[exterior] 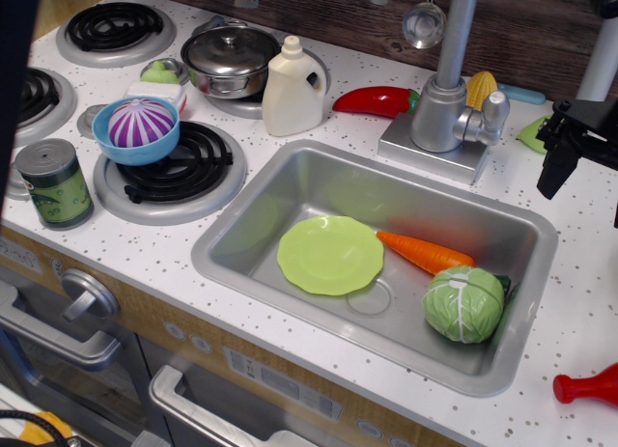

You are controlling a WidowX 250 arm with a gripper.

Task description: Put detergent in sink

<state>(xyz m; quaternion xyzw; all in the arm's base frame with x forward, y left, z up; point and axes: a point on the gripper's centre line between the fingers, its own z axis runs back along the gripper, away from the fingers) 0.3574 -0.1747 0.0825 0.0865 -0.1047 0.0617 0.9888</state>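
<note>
The detergent [293, 88], a cream-white jug with a side handle and round cap, stands upright on the counter behind the sink's back left corner, beside a burner. The sink [280, 201] is a steel basin holding a green plate [330, 255], a carrot [425, 252] and a cabbage [464, 303]. My black gripper [586, 188] hangs at the right edge of the view, above the counter to the right of the faucet and far from the detergent. It looks open and empty, with one finger [557, 172] in view and the other mostly cut off.
A tall faucet [442, 99] stands behind the sink. A lidded pot [230, 61] sits left of the detergent, a red pepper [375, 100] to its right. A blue bowl with a purple onion [141, 128], a green-labelled can [56, 182] and a red object [589, 384] lie around.
</note>
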